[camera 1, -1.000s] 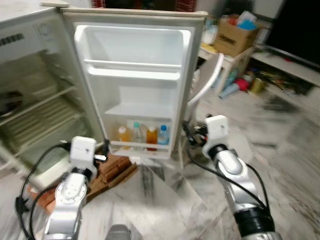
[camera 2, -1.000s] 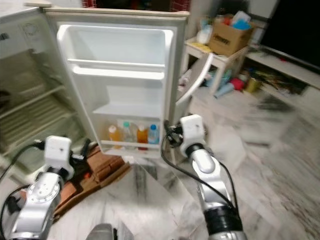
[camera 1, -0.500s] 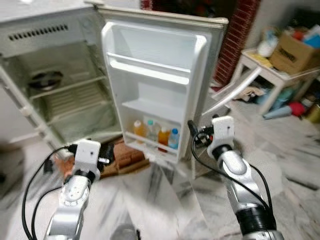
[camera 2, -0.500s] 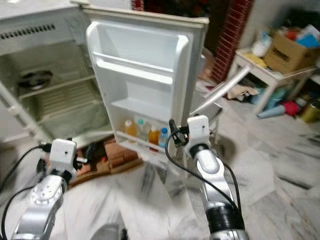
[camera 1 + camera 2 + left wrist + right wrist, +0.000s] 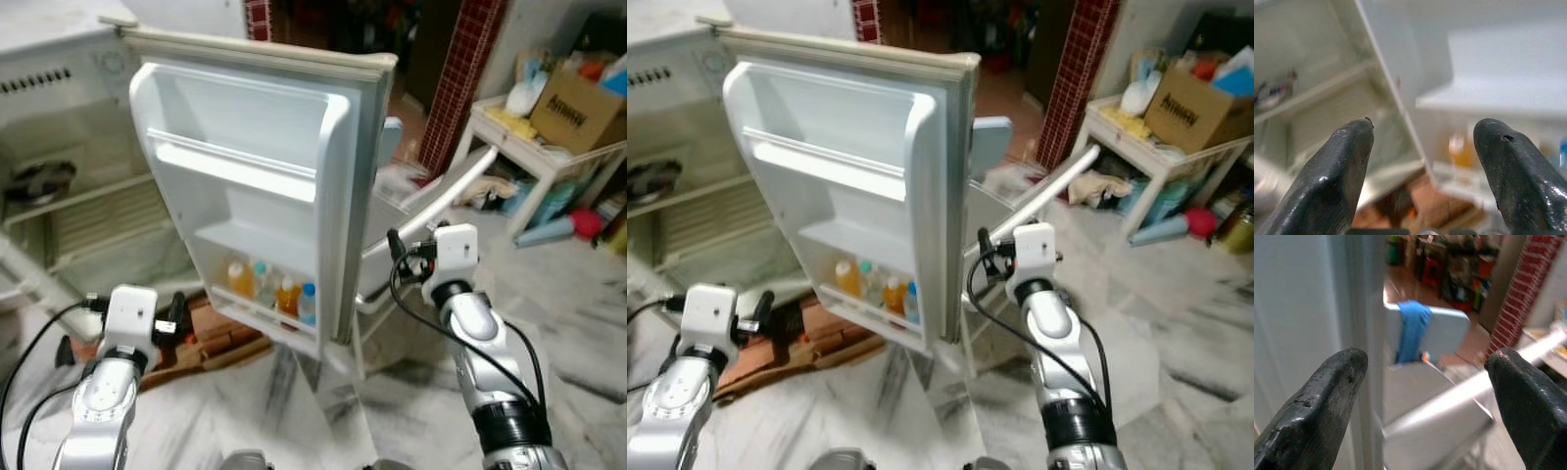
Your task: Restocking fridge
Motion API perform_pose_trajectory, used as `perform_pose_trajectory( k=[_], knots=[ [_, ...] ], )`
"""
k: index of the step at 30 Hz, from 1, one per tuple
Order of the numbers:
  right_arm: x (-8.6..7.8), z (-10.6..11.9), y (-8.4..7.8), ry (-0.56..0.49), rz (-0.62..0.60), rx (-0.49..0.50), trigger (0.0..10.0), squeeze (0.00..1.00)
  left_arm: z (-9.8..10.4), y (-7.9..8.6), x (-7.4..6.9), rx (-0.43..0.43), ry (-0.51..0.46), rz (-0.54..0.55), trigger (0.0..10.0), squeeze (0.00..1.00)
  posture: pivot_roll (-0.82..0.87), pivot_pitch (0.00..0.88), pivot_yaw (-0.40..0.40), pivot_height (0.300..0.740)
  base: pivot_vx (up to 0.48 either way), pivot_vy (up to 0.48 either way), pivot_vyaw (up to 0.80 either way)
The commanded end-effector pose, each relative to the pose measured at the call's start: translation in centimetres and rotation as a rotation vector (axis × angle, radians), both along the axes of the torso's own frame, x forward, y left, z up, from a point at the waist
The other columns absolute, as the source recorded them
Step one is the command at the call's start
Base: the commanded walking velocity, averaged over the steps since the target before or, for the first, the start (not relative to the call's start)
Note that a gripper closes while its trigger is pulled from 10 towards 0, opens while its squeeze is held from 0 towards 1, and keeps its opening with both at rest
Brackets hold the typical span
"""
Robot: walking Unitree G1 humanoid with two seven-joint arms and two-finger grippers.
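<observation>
Both pairs of fingers are spread and hold nothing. The left gripper (image 5: 1420, 161) hovers low before the fridge (image 5: 69, 196), near its open door (image 5: 255, 186). The right gripper (image 5: 1425, 396) hangs just beside the door's outer edge. Four bottles (image 5: 269, 289) stand in the door's bottom shelf. Brown cardboard (image 5: 211, 338) lies on the floor below the door.

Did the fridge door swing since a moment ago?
Cannot tell. The fridge door now hides more of the fridge cabinet, but the camera moved too.
</observation>
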State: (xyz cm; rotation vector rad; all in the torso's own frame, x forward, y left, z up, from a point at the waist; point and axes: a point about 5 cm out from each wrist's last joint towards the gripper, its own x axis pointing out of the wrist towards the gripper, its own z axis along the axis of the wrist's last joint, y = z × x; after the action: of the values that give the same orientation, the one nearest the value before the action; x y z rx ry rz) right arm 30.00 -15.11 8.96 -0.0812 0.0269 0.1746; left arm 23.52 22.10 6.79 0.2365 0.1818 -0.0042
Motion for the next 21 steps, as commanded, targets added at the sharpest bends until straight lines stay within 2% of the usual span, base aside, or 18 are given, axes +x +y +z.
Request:
perform_pose_trajectory(
  k=[1,9,12,21],
  knots=[
    [0.2,0.3,1.4,-0.012,0.043,0.017,10.0,0.00,0.1,0.1,0.1,-0.027,-0.001,0.012,10.0,0.00,0.15,0.016,0.007,0.740,0.000,0.000,0.00],
    [0.5,-0.2,0.8,0.011,0.054,0.015,10.0,0.00,-0.5,-1.5,-0.7,-0.027,0.004,-0.025,10.0,0.00,0.17,0.000,-0.019,0.740,0.000,0.000,0.00],
    [0.7,-0.3,0.8,0.013,0.047,0.014,10.0,0.00,-1.0,-1.6,-1.0,-0.030,0.020,-0.031,10.0,0.00,0.17,0.000,-0.018,0.740,0.000,-0.365,0.00],
    [0.7,-0.9,1.2,0.037,0.075,0.026,10.0,0.00,-0.8,-1.4,-0.6,-0.003,0.017,-0.029,10.0,0.00,0.17,0.000,-0.025,0.740,0.000,-0.480,0.00]
  ],
)
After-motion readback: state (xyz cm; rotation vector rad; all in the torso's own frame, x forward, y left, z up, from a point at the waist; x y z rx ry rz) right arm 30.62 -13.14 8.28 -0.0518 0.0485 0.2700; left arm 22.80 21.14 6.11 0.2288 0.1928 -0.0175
